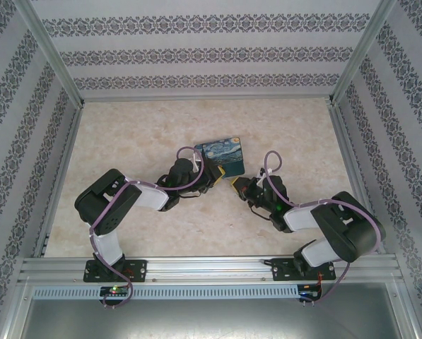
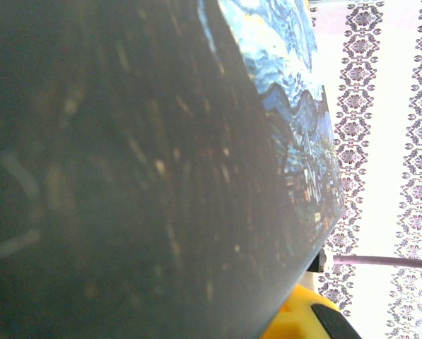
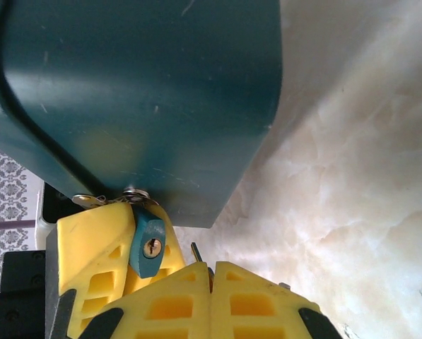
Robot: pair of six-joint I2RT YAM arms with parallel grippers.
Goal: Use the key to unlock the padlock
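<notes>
Yellow fingers point(image 3: 260, 304) of right gripper point(image 3: 211, 272), pressed together, pinch a thin dark metal key point(image 3: 195, 251), tip just beside the small blue-teal padlock point(image 3: 147, 247). Padlock hangs from the painted night-sky tin box point(image 3: 140, 99), keyhole toward the lens, against a yellow finger point(image 3: 90, 254) of left gripper point(image 1: 212, 173); whether that one is clamped, cannot tell.

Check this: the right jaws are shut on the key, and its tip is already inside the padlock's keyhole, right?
No. The right jaws are shut on the key, but its tip stands beside the padlock, not in it; the right wrist view shows the keyhole empty.
</notes>
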